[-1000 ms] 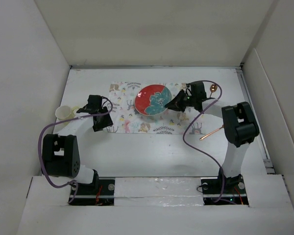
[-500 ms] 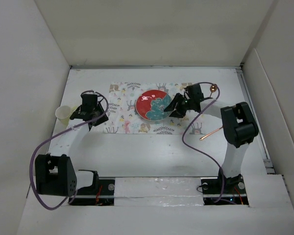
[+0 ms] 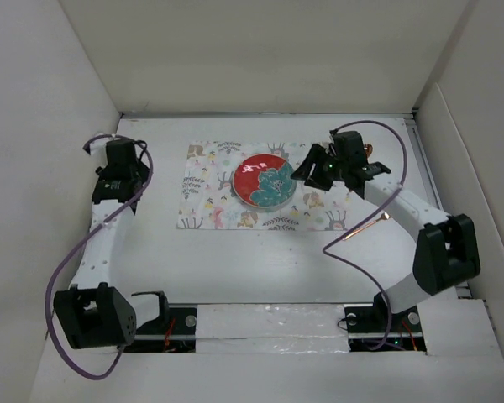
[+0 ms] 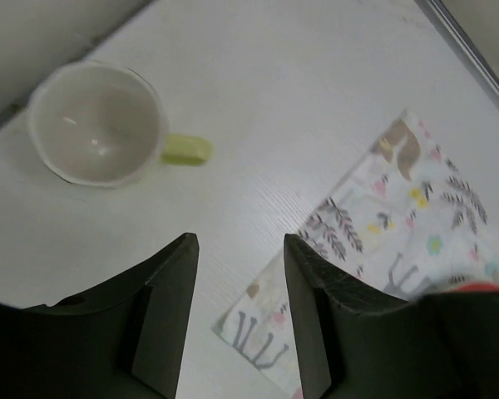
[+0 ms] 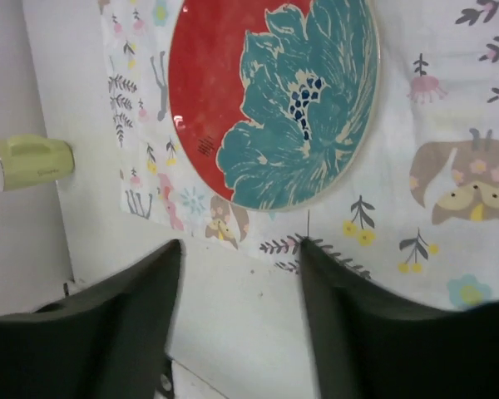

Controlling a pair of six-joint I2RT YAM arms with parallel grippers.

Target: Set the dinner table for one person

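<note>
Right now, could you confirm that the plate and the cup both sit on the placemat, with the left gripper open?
Not quite: only the plate sits on the placemat. The cup stands on the bare table, apart from the placemat's corner, as the left wrist view shows. The left gripper is indeed open.

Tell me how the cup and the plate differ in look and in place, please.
The plate is flat and red with a teal flower, while the cup is deep, pale inside, with a yellow-green handle. The plate lies on the floral placemat, while the cup stands off it, on the bare dinner table. Both are round, upright and empty.
</note>
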